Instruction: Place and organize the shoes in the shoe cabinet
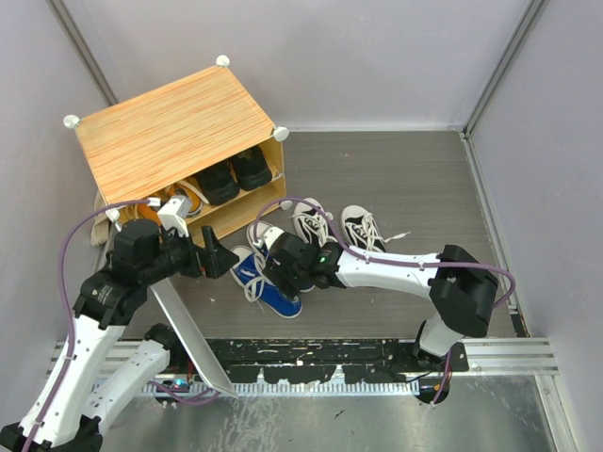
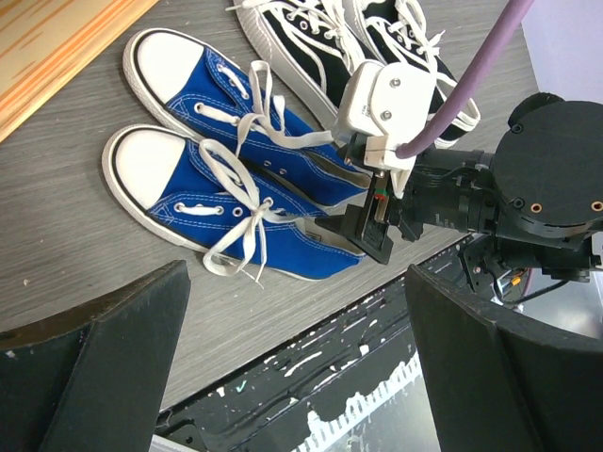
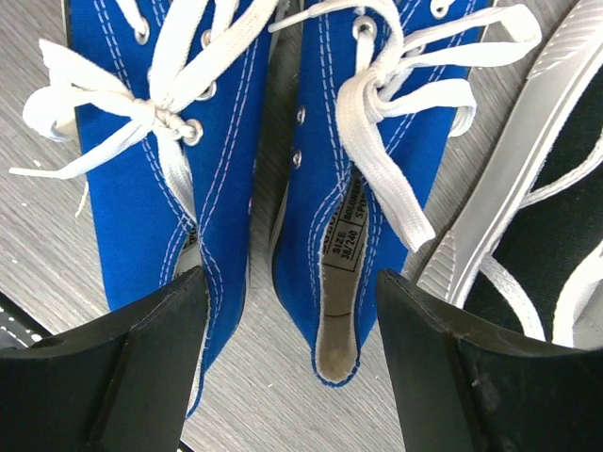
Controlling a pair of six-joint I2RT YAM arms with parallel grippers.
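Observation:
The blue shoes [image 1: 280,299] with white toe caps lie side by side on the floor in front of the shoe cabinet [image 1: 174,127]. My right gripper [image 1: 273,268] is open, low over their heels. In the right wrist view the right gripper [image 3: 292,367] has one finger over the left shoe's heel and the other beside the right shoe [image 3: 377,188]. My left gripper [image 1: 219,256] is open and empty, just left of the blue shoes [image 2: 236,179]. Black shoes [image 1: 231,176] and orange shoes [image 1: 184,202] sit inside the cabinet. The black-and-white lace-ups [image 1: 334,226] lie on the floor to the right.
A long white panel [image 1: 184,325] slants from the cabinet's front corner down to the black base rail [image 1: 330,363]. Grey walls close in on the left, back and right. The lace-ups' white sole [image 3: 499,217] lies right beside my right finger.

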